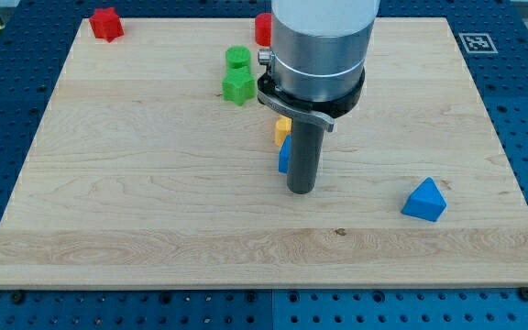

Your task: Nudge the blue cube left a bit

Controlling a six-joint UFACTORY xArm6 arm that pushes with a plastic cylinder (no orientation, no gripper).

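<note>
The blue cube (283,156) sits near the board's middle, mostly hidden behind my rod; only a thin strip of its left side shows. My tip (301,190) rests on the board just to the right of and slightly below the cube, touching or nearly touching it. A yellow block (282,129) sits directly above the blue cube, also partly hidden by the arm.
A blue triangular block (425,200) lies at the lower right. Two green blocks (237,86) (237,59) sit above left of the cube. A red block (106,24) is at the top left corner, another red block (263,28) at the top centre, partly behind the arm.
</note>
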